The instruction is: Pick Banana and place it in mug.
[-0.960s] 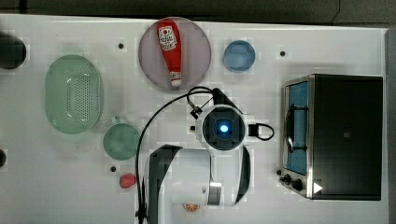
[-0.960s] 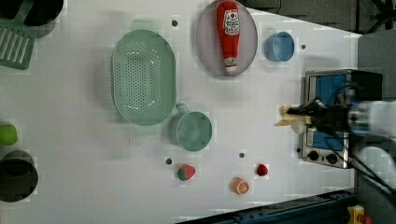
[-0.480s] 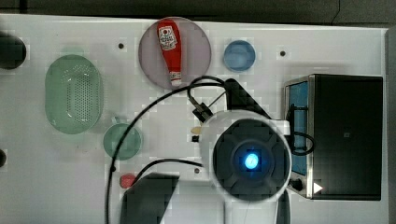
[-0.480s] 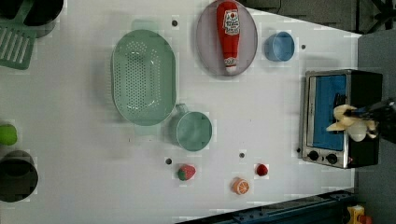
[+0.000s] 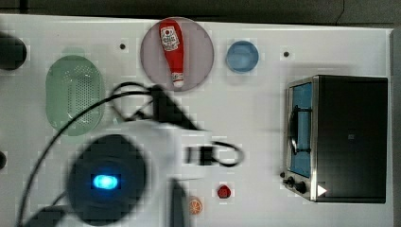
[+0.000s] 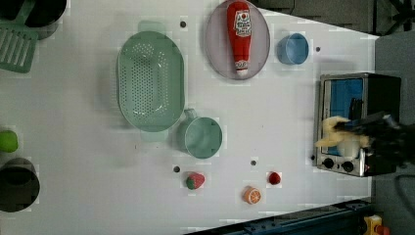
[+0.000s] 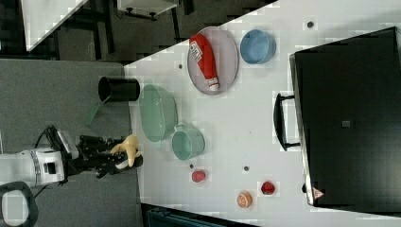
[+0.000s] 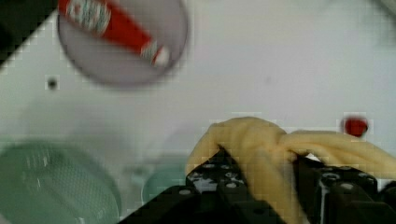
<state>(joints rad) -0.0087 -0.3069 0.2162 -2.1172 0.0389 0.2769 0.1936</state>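
Observation:
A pale yellow banana point(image 8: 261, 144) is clamped between my black fingers point(image 8: 215, 175), high above the white table. In the left view my gripper point(image 6: 353, 136) and the banana point(image 6: 335, 133) appear over the toaster oven's front. The right view shows my gripper point(image 7: 124, 160) with the banana point(image 7: 127, 145) off the table's edge. The pale green mug point(image 6: 203, 138) stands beside the colander, also seen in the right view point(image 7: 187, 143) and blurred in the wrist view point(image 8: 161, 179). In the top view my arm point(image 5: 106, 182) covers it.
A green perforated colander point(image 6: 150, 81), a grey plate point(image 6: 215, 49) bearing a ketchup bottle point(image 6: 238, 34), a blue cup point(image 6: 292, 49) and a toaster oven point(image 5: 345, 137) stand on the table. A strawberry point(image 6: 195, 180), an orange slice point(image 6: 252, 195) and a small red fruit point(image 6: 274, 177) lie near the mug.
My arm has risen towards the top camera and swung to the top view's left, carrying the banana. In the left view the banana went right, then back a little.

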